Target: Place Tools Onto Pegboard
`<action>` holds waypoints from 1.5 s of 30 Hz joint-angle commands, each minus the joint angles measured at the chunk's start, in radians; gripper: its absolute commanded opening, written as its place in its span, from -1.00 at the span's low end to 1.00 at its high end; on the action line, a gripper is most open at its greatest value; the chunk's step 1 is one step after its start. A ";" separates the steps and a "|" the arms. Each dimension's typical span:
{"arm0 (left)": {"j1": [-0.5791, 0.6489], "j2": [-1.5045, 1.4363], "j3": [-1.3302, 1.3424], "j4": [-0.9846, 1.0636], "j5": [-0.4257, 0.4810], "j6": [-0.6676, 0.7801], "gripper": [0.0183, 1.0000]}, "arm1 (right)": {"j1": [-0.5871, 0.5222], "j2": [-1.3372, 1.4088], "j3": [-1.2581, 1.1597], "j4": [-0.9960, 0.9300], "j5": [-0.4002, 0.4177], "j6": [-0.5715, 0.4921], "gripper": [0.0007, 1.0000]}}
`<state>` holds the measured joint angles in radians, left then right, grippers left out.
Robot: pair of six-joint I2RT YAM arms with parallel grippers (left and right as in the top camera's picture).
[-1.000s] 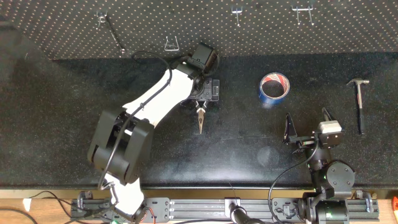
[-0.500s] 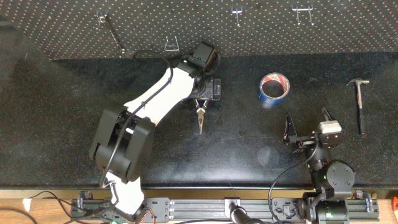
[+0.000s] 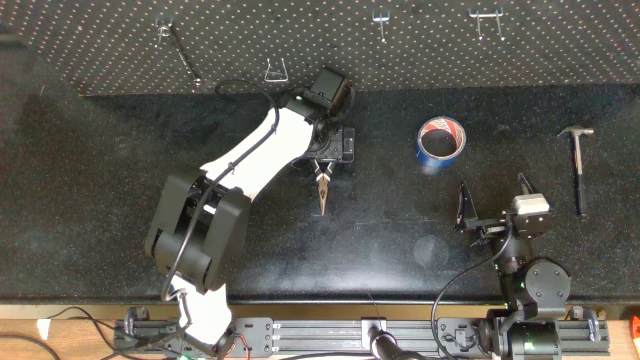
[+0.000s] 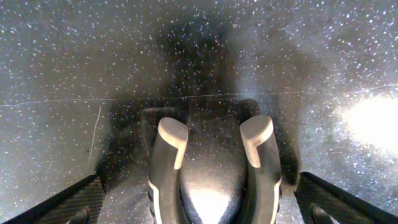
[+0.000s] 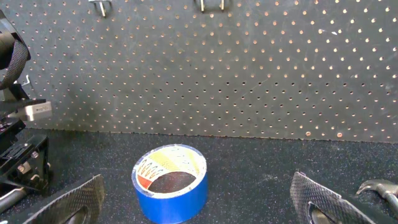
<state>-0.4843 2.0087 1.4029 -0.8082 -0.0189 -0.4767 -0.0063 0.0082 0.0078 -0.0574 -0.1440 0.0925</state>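
Note:
The pliers (image 3: 322, 190) lie on the dark table near the middle, nose toward the front edge. My left gripper (image 3: 330, 152) sits low over their handles. In the left wrist view the two pale handles (image 4: 171, 155) run between my open fingers (image 4: 68, 202), and my left gripper (image 4: 199, 183) straddles them without touching. My right gripper (image 3: 494, 198) stands open at the front right, holding nothing. It faces a blue tape roll (image 5: 171, 183) from a distance. A wrench (image 3: 183, 52) hangs on the pegboard (image 3: 100, 40) at the upper left.
A hammer (image 3: 577, 165) lies at the far right, and the tape roll (image 3: 441, 140) is right of centre. Bare hooks (image 3: 277, 72) (image 3: 380, 20) (image 3: 487, 20) stick out of the pegboard. The pegboard rises behind the table's back edge.

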 commanded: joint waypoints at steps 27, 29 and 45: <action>-0.001 0.059 -0.010 0.004 0.043 -0.047 0.08 | 0.006 -0.007 -0.004 -0.006 0.005 -0.008 0.95; -0.001 0.059 -0.010 0.004 0.043 -0.047 0.01 | 0.006 -0.007 -0.004 -0.006 0.005 -0.008 0.95; -0.001 0.059 -0.010 0.005 0.042 -0.047 -0.98 | 0.006 -0.007 -0.004 -0.006 0.005 -0.008 0.95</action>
<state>-0.4850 2.0106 1.4036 -0.8036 -0.0292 -0.5140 -0.0063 0.0082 0.0078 -0.0574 -0.1440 0.0925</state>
